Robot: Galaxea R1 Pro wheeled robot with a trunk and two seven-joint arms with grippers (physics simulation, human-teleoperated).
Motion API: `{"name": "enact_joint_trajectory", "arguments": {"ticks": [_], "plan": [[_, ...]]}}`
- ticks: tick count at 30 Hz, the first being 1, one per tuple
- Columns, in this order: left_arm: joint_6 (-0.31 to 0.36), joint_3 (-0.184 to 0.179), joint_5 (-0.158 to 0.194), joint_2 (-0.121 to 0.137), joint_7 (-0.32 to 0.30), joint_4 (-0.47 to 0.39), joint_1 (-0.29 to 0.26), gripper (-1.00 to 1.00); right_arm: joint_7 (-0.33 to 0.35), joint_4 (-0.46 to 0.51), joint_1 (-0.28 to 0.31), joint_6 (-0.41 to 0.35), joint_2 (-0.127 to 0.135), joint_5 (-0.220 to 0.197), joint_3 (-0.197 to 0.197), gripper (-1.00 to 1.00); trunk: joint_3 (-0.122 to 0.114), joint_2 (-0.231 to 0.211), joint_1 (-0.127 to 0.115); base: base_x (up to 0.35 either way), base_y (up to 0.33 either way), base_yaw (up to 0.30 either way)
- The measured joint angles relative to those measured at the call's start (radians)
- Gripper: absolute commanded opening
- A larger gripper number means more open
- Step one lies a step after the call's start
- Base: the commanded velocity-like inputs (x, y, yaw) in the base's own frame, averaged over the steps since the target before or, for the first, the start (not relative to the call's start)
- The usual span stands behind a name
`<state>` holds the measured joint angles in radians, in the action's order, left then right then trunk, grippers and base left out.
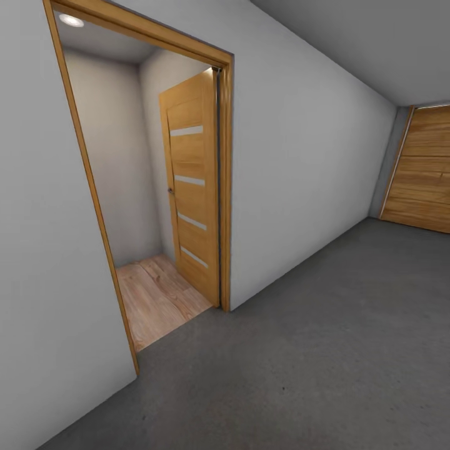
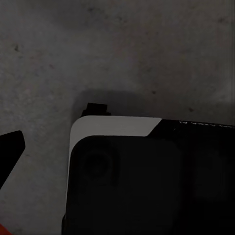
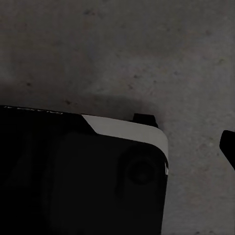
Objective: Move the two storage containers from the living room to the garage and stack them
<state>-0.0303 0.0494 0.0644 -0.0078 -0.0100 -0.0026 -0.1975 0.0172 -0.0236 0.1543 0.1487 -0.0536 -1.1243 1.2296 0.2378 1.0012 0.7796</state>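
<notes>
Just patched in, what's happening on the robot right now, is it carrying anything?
The robot is in transit. Its head camera looks across the dark grey concrete floor at an open doorway that leads to a room with light wood planks; the wooden door is swung inward. A plank garage door shows at the far right. Both wrist cameras point down at concrete and the robot's own dark base. I can't confirm a container in either gripper from these views.

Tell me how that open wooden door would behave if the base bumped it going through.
The wooden door looks like a stiff panel, so it likely won't flex. It hangs at the door frame edge, so a bump would probably swing it, not tip it. Its pale inset strips may be glass, possibly fragile.
</notes>
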Motion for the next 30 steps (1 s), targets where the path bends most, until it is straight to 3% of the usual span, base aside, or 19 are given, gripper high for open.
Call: {"name": "enact_joint_trajectory", "arguments": {"ticks": [17,24,30], "plan": [[-0.004,0.0,0.004,0.003,0.0,0.0,0.0,1.0,0.004,0.0,0.0,0.002,0.008,-0.002,-0.001,1.0,0.0,0.0,0.0,0.0,0.0,0.0],[-0.069,0.0,0.005,0.003,0.001,0.0,0.002,1.0,0.004,0.0,0.0,0.002,0.008,-0.003,-0.001,1.0,0.0,0.0,0.0,0.003,0.0,0.0],[-0.063,0.0,0.004,0.0,0.001,0.0,0.002,1.0,0.004,0.0,0.0,0.001,0.009,-0.003,-0.001,1.0,0.0,0.0,-0.001,0.231,0.0,0.0]]}}
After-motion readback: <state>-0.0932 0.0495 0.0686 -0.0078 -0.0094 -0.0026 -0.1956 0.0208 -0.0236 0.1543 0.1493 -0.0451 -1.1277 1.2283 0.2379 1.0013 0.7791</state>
